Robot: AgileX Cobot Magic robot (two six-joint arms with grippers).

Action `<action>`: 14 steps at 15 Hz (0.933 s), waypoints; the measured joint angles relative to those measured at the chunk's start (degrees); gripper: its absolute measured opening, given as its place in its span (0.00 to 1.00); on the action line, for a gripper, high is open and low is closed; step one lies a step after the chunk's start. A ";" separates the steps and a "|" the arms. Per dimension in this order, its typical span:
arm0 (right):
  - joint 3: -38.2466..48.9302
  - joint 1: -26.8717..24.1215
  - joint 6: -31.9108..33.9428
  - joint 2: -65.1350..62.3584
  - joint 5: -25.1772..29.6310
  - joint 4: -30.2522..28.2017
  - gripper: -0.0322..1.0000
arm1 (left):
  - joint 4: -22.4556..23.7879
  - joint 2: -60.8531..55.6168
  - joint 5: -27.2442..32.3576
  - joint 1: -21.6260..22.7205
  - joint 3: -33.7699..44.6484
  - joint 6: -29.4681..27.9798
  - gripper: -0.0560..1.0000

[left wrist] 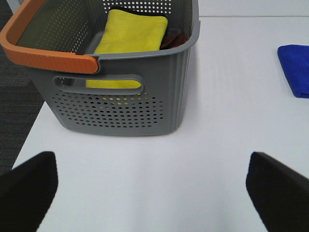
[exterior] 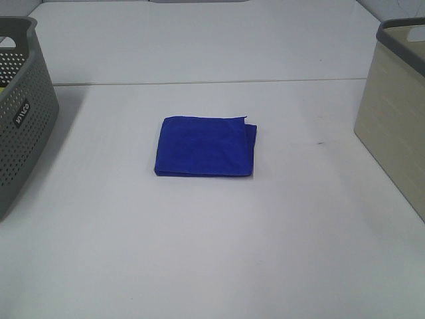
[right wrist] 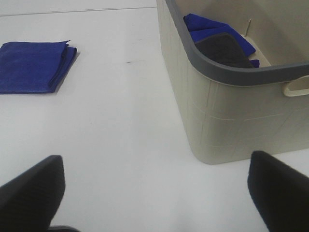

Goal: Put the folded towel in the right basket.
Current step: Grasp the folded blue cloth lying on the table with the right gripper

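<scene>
A folded blue towel (exterior: 204, 147) lies flat on the white table (exterior: 199, 252) near its middle. It also shows in the right wrist view (right wrist: 35, 66) and at the edge of the left wrist view (left wrist: 295, 68). The beige right basket (exterior: 395, 113) with a grey rim stands at the table's right edge; in the right wrist view (right wrist: 231, 113) it holds blue and dark cloths. My left gripper (left wrist: 152, 193) is open and empty near the grey basket. My right gripper (right wrist: 157, 193) is open and empty beside the beige basket. Neither gripper shows in the exterior view.
A grey perforated basket (exterior: 20, 113) with an orange handle stands at the left edge; in the left wrist view (left wrist: 125, 87) it holds a yellow towel (left wrist: 129, 34). A seam (exterior: 199, 83) crosses the table behind the blue towel.
</scene>
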 joint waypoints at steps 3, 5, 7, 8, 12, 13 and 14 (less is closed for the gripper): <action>0.00 0.00 0.00 0.00 0.00 0.00 0.98 | 0.00 0.00 0.00 0.00 0.00 0.00 0.99; 0.00 0.00 0.00 0.00 0.00 0.00 0.98 | 0.00 0.00 0.00 0.00 0.00 0.00 0.99; 0.00 0.00 0.00 0.00 0.00 0.00 0.98 | 0.00 0.00 0.00 0.00 0.00 0.00 0.99; 0.00 0.00 0.00 0.00 0.00 0.00 0.98 | 0.00 0.00 0.00 0.00 0.00 0.00 0.99; 0.00 0.00 0.00 0.00 0.00 0.00 0.98 | 0.00 0.00 0.00 0.00 0.00 0.00 0.99; 0.00 0.00 0.00 0.00 0.00 0.00 0.98 | 0.00 0.00 0.00 0.00 0.00 0.00 0.99; 0.00 0.00 0.00 0.00 0.00 0.00 0.98 | 0.00 0.00 0.00 0.00 0.00 0.00 0.99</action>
